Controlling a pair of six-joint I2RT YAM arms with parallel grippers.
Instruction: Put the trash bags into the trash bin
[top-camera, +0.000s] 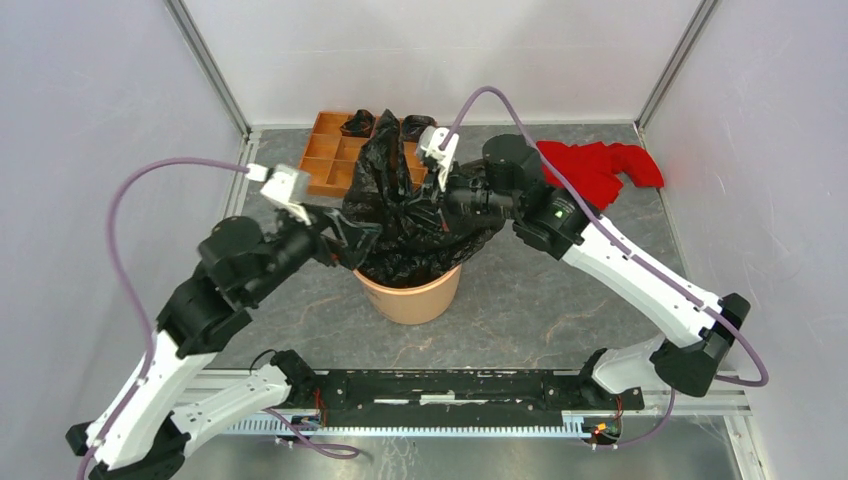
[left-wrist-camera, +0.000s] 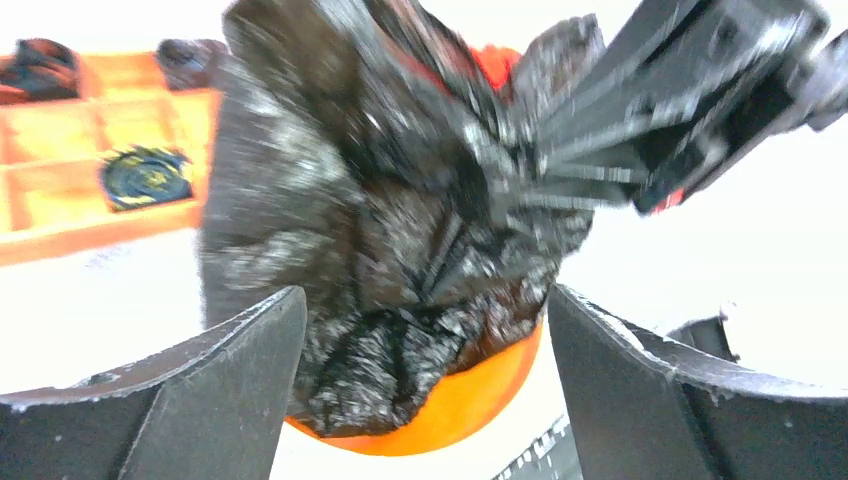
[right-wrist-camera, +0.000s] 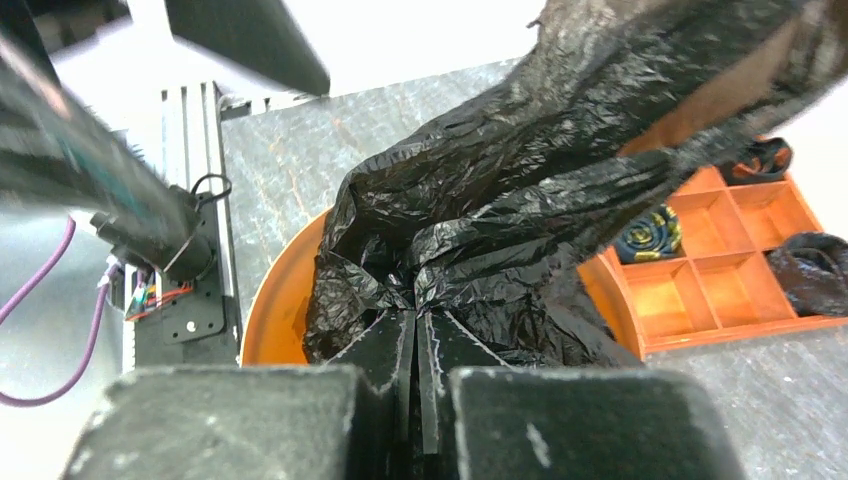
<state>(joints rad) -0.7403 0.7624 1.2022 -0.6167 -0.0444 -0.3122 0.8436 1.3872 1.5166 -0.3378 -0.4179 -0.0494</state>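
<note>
A glossy black trash bag (top-camera: 395, 215) hangs crumpled over and into the peach-orange trash bin (top-camera: 410, 298) at the table's middle, with one end standing up above the rim. My right gripper (top-camera: 432, 205) is shut on a fold of the bag (right-wrist-camera: 500, 230) just above the bin's rim (right-wrist-camera: 272, 290); its tips (right-wrist-camera: 415, 322) pinch the film. My left gripper (top-camera: 340, 238) is open at the bag's left side. In the left wrist view its fingers (left-wrist-camera: 240, 370) stand wide apart, with the bag (left-wrist-camera: 380, 250) and bin (left-wrist-camera: 480, 400) ahead between them.
An orange-brown compartment tray (top-camera: 325, 160) with small rolled black bundles (top-camera: 358, 124) stands behind the bin; the tray also shows in the right wrist view (right-wrist-camera: 730, 280). A red cloth (top-camera: 600, 168) lies at the back right. The arms' base rail (top-camera: 450, 390) runs along the near edge.
</note>
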